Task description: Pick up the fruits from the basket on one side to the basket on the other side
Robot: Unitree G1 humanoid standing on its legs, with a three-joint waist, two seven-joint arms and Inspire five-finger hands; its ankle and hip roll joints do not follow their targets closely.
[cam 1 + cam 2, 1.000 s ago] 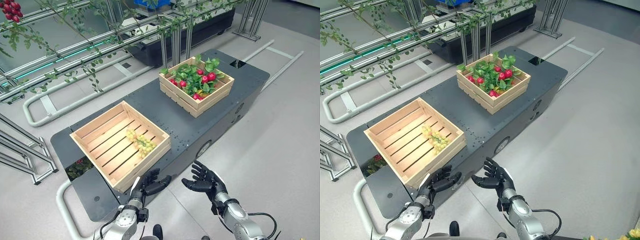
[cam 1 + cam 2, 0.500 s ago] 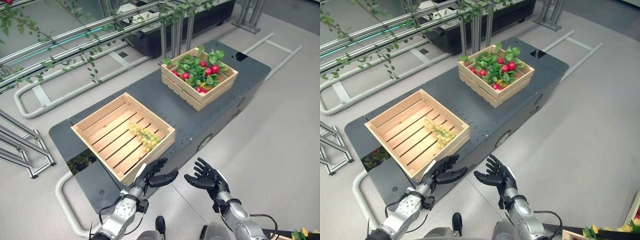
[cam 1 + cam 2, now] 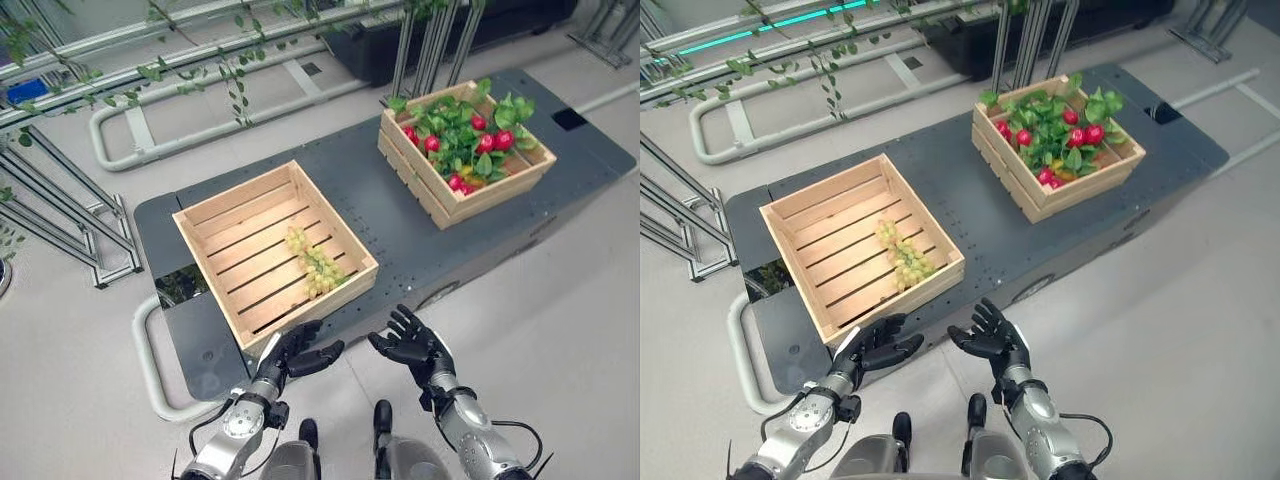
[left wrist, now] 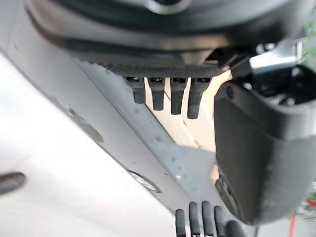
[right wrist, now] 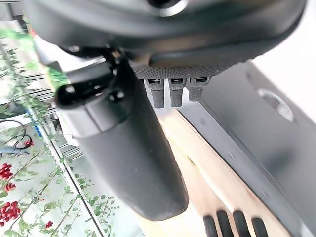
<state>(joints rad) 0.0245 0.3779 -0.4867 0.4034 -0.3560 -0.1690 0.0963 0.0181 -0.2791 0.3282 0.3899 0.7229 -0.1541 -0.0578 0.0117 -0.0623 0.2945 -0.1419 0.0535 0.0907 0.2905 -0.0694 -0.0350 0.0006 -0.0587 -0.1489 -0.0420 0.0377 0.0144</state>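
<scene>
Two slatted wooden crates stand on a dark grey platform [image 3: 380, 215]. The near left crate [image 3: 272, 250] holds one bunch of green grapes [image 3: 316, 264] by its right wall. The far right crate [image 3: 462, 150] is packed with red fruits [image 3: 484, 142] among green leaves. My left hand [image 3: 300, 353] hangs open, empty, just below the near crate's front corner. My right hand [image 3: 412, 342] is open too, palm inward, in front of the platform's edge. Each wrist view shows straight fingers [image 4: 170, 98] and, past them, the crate's pale wood [image 5: 187, 143].
Grey metal frames with trailing green vines [image 3: 190, 60] run behind the platform. A bent tube rail [image 3: 145, 355] loops round the platform's near left end. Light floor lies to the right and in front of the platform.
The whole picture has shifted, so the camera moved: the crates now sit further right and slightly higher. Both hands stay open and low before the platform.
</scene>
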